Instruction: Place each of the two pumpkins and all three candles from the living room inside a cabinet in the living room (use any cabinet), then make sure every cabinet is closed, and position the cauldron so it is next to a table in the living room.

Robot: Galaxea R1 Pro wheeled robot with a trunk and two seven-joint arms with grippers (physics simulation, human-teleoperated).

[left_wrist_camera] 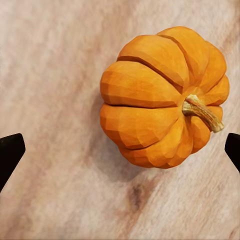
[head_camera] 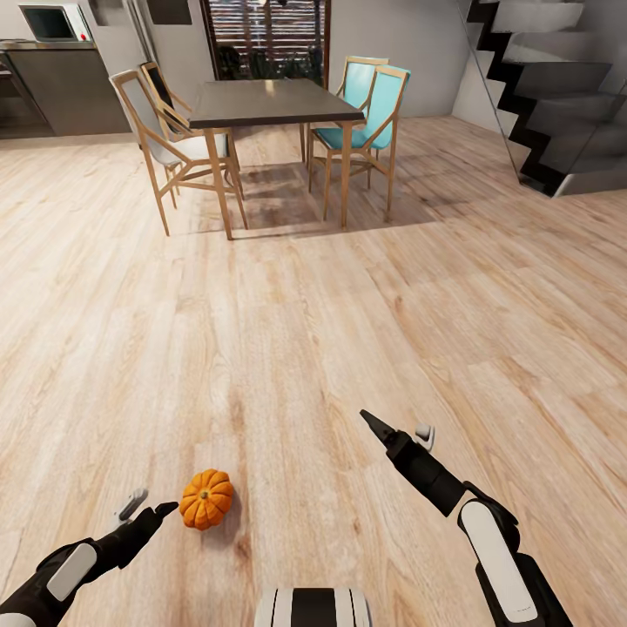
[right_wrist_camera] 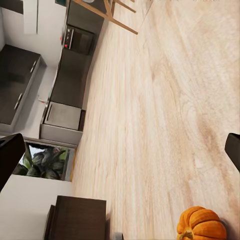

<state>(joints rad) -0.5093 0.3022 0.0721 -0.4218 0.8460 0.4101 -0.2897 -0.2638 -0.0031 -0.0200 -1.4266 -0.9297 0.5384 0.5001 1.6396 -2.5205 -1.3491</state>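
the pale wood plank floor (head_camera: 348, 305) takes up most of the head view. at its far side stands a dark-topped dining table (head_camera: 270, 102) with two pale-seated wooden chairs (head_camera: 165, 139) on one side and two turquoise chairs (head_camera: 370, 109) on the other. a staircase (head_camera: 557, 96) climbs at the far right, and a dark kitchen counter with a microwave (head_camera: 54, 23) sits at the far left.

low in the head view, the right arm reaches forward over bare floor; the right gripper (head_camera: 396, 431) has two dark fingers spread apart, holding nothing. in its wrist view the two dark fingertips (right_wrist_camera: 11, 155) sit at opposite edges, wide apart, with floor between them. that view also takes in dark kitchen units with an oven (right_wrist_camera: 77, 40) and a plant behind glass (right_wrist_camera: 42, 162).

the left gripper (head_camera: 150, 507) is just beside a pumpkin (head_camera: 206, 498), which rests on the floor near the robot. its jaws stand open and empty; whether a fingertip touches the pumpkin i cannot tell from the head view. the left wrist view shows the pumpkin's ribs and bent tan stem (left_wrist_camera: 202, 112), the pumpkin lying on the planks between the spread fingertips (left_wrist_camera: 10, 152), clear of both.
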